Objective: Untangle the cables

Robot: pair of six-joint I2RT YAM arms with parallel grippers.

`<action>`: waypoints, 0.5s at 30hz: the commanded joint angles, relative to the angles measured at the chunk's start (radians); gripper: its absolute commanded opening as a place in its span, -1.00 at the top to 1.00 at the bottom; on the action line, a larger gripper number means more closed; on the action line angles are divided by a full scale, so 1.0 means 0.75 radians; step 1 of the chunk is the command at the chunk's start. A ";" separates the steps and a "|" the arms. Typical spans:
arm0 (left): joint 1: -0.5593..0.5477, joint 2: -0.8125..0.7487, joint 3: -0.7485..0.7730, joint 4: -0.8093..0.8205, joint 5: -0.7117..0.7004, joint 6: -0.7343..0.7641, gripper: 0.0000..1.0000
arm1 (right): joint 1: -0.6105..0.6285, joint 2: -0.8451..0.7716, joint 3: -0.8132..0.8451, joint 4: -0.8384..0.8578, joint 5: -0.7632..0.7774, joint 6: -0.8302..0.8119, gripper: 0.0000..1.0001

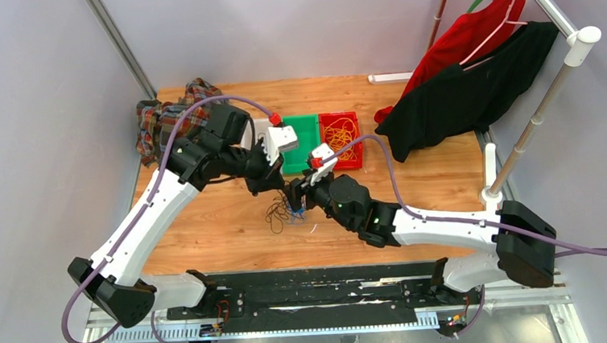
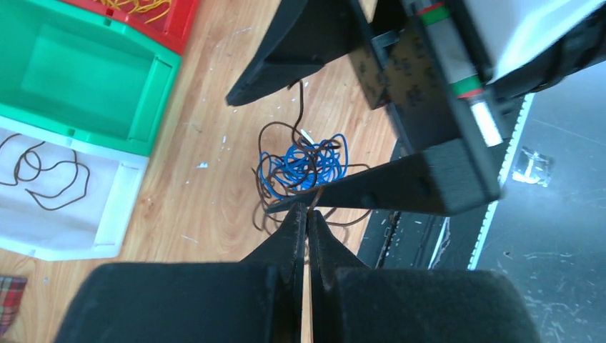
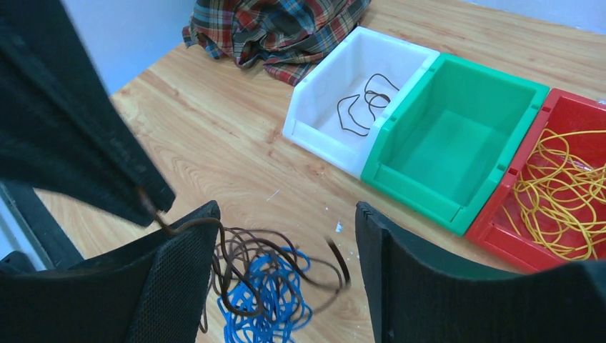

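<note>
Brown wire [image 3: 232, 244] runs from the blue tangle [image 2: 304, 161] up into the clenched left pincer [image 2: 309, 212]; released right pincer [image 3: 286, 214] hangs just right of it.

- Top view is bright and even, light seems to come from overhead; only soft, faint shadows under the arms [image 1: 150, 214] on the table [image 1: 224, 241].
- Left wrist: the left gripper [image 2: 309, 213] sits right at the lens, dark and mushy, barely any detail. The cables [image 2: 304, 163] mid-table look fairly sharp.
- Right wrist: the right gripper [image 3: 284, 214] is dark too, but the pad weave shows. The bins [image 3: 414, 182] toward the table's far edge are crisp, no harsh glare.
</note>
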 commanded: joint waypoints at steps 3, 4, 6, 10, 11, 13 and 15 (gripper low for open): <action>-0.011 -0.007 0.106 -0.081 0.166 0.003 0.99 | 0.012 0.087 0.076 0.102 0.137 -0.048 -0.32; -0.011 -0.004 0.121 -0.094 0.193 0.003 0.99 | 0.011 0.103 0.078 0.103 0.142 -0.049 -0.28; -0.011 0.003 0.158 -0.122 0.229 0.006 0.99 | 0.008 0.126 0.061 0.103 0.153 -0.034 -0.21; -0.011 0.013 0.260 -0.168 0.254 0.011 0.99 | -0.007 0.134 -0.018 0.114 0.160 0.018 -0.10; -0.011 0.016 0.283 -0.169 0.257 0.004 0.99 | -0.012 0.135 -0.041 0.116 0.163 0.032 -0.09; -0.011 0.022 0.334 -0.169 0.272 -0.014 0.99 | -0.017 0.131 -0.097 0.121 0.174 0.060 -0.05; -0.011 0.030 0.389 -0.169 0.281 -0.028 0.99 | -0.026 0.126 -0.144 0.122 0.182 0.091 0.00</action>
